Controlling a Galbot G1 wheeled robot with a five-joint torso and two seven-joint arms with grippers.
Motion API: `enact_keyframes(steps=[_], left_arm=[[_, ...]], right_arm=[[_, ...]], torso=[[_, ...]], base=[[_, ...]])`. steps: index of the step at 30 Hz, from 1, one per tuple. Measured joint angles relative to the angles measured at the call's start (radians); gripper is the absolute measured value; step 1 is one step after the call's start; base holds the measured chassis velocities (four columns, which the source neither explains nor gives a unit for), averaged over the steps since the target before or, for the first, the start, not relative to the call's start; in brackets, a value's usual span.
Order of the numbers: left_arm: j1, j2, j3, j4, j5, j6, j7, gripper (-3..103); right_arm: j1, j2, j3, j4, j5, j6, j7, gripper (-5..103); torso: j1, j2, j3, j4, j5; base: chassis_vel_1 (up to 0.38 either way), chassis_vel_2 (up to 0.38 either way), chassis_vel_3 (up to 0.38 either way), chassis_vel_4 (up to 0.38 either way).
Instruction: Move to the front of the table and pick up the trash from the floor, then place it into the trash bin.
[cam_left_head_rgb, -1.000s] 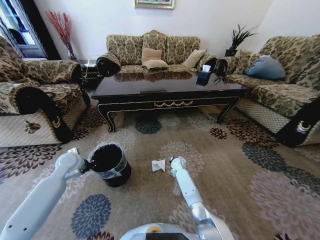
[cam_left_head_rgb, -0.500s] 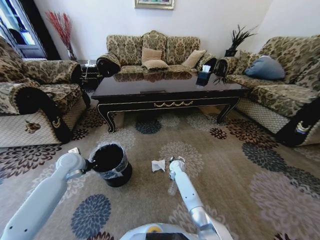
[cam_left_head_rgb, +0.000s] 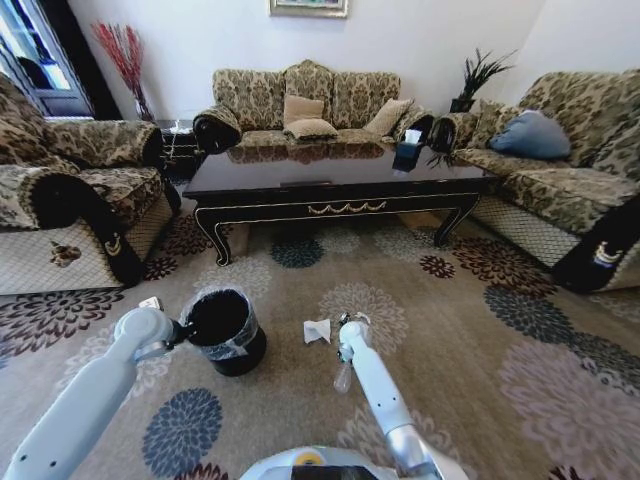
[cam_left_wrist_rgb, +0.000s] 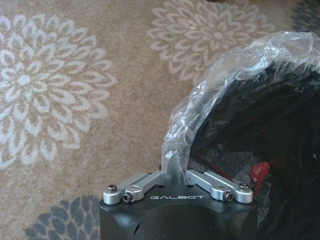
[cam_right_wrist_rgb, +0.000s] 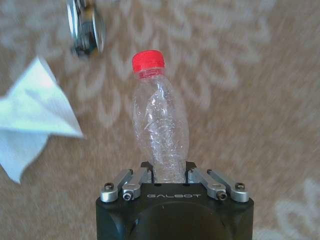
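My right gripper (cam_right_wrist_rgb: 167, 172) is shut on the trash, a clear slim plastic bottle (cam_right_wrist_rgb: 160, 125) with a red cap. In the head view the bottle (cam_left_head_rgb: 343, 377) hangs from that gripper (cam_left_head_rgb: 346, 357) over the floor (cam_left_head_rgb: 450, 330). A crumpled white paper (cam_left_head_rgb: 317, 330) lies on the carpet just beside it, and it is the same paper (cam_right_wrist_rgb: 35, 115) in the right wrist view. My left gripper (cam_left_wrist_rgb: 175, 172) is shut on the liner-covered rim of the trash bin (cam_left_wrist_rgb: 235, 65). The black bin (cam_left_head_rgb: 240, 355) stands left of the paper, with the left gripper (cam_left_head_rgb: 186, 328) at its rim. The dark table (cam_left_head_rgb: 330, 172) stands farther ahead.
Patterned sofas surround the table on the left (cam_left_head_rgb: 70, 190), back (cam_left_head_rgb: 310, 105) and right (cam_left_head_rgb: 570, 170). A dark tissue box (cam_left_head_rgb: 408, 150) sits on the table. A small shiny object (cam_right_wrist_rgb: 85, 27) lies on the carpet beyond the bottle. Something red (cam_left_wrist_rgb: 260, 172) lies inside the bin.
My right gripper has shifted a little to the left with the bottle. The left gripper and the bin it holds have edged slightly to the right.
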Motion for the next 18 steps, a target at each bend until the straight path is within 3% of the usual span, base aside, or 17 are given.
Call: enact_keyframes(steps=[7,10,18], left_arm=[[-0.016,-0.011,0.068,-0.019,0.005,0.0,0.0,0],[-0.04,-0.012,0.117,-0.021,0.015,0.0,-0.001,0],[-0.154,-0.05,0.355,-0.021,0.044,0.0,-0.004,0]], right_arm=[[-0.022,-0.101,-0.055,0.155,0.066,0.025,0.014,26],[-0.038,-0.14,-0.071,0.238,0.073,0.043,-0.01,26],[-0.122,-0.272,-0.064,0.549,0.045,0.109,-0.14,26]], torso=[[0.0,0.0,0.0,-0.0001,0.0],[0.0,0.0,0.0,0.0,0.0],[0.0,0.0,0.0,0.0,-0.0001]], base=[[0.0,0.0,0.0,0.0],[0.0,0.0,0.0,0.0],[0.0,0.0,0.0,0.0]])
